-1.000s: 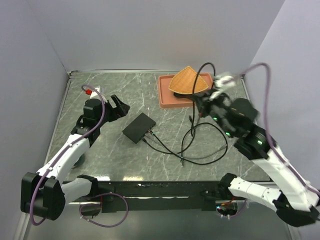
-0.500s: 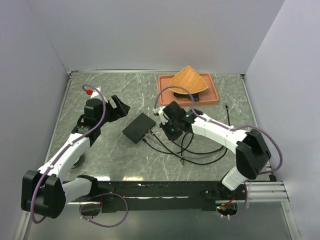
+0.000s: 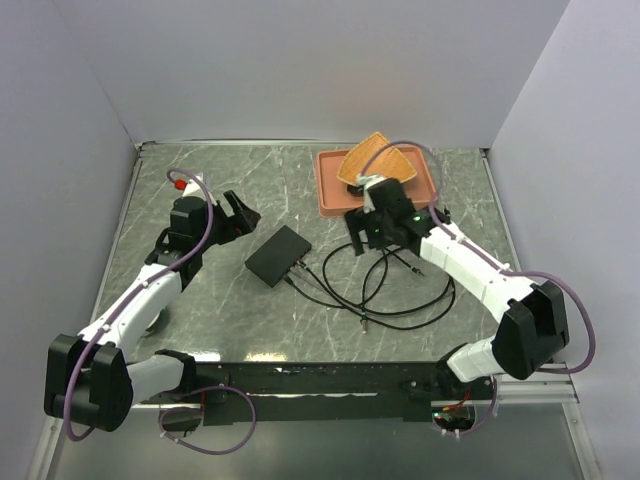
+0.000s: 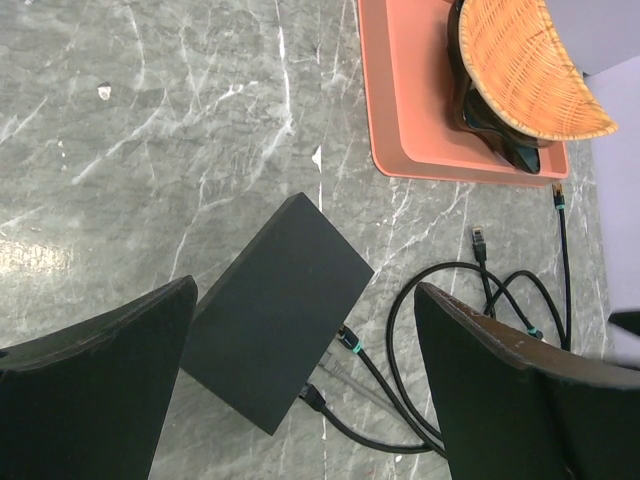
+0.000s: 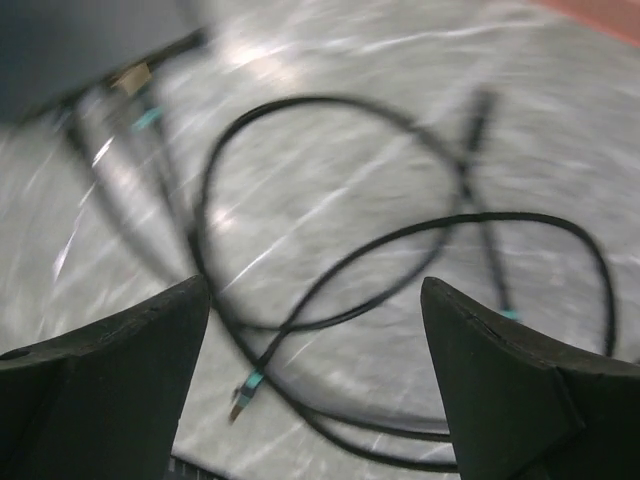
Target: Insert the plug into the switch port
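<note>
Right claw (image 5: pixel 312 290): spread wide, empty, above the cable loops (image 5: pixel 310 99).
Left claw (image 4: pixel 305 290): spread, empty, over the black box (image 4: pixel 275 320) mid-counter (image 4: pixel 150 130).
Switch port (image 4: pixel 327 368): on the box's long edge facing the cables, two leads already seated.
Loose plug (image 5: pixel 243 392): flat on the counter.
Handling: pinch just behind the plug head, square it to the edge, brace the box.

Top view: fixed above and behind my bases, facing down, whole tabletop (image 3: pixel 270 180). Left wrist: nearer, looking down on box (image 4: pixel 270 320), tray (image 4: pixel 400 120), cables (image 4: pixel 441 265). Right wrist: low, close, blurred, over the cables. Shared by all three: box and cables.
</note>
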